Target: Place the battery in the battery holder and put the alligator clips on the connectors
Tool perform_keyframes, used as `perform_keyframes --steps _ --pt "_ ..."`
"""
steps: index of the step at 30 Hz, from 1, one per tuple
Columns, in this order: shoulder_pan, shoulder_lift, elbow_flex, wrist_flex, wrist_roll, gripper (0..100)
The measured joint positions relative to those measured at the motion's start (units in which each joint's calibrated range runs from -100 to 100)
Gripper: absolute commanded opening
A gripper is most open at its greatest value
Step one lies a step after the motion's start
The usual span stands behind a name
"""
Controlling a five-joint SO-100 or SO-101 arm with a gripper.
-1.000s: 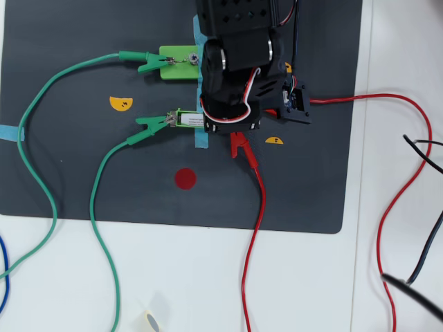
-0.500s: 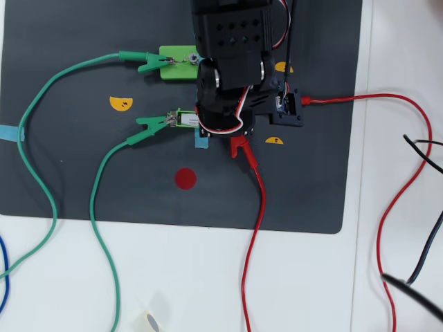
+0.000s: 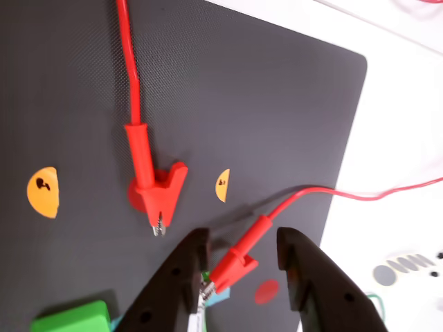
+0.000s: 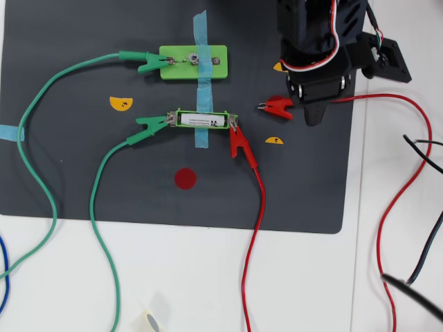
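Now battery [image 4: 201,120] sits in battery holder [image 4: 205,112] w/ hand [image 3: 237,254] released, empty.

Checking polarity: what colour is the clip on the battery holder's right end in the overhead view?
Red, on a red wire; clearest in the overhead view.

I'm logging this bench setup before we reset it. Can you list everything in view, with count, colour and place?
mat: 1, dark grey, on a white table
battery holder: 1, bright green, mat centre, taped, battery inside
green block: 1, light green, above the holder, taped
green alligator clips: 2, on the left ends of holder and block
red alligator clips: 2, one at the holder's right end, one loose by the gripper
red dots: 2, one below the holder, one partly under the loose red clip
orange half-discs: several, scattered
gripper: 1, black, open
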Motion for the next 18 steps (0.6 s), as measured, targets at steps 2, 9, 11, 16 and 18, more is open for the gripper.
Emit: perform_keyframes --steps 2,9,11,16,18 --pt "-0.11 6.72 0.0 -4.55 -4.5 20" --pt "-0.67 11.76 0.0 -5.41 -10.03 28" --pt "-2.13 12.26 0.0 -4.98 -10.6 28" --pt "-4.03 12.35 -0.09 0.6 -11.53 28" --pt "-4.03 13.61 -0.09 0.69 -11.53 28"
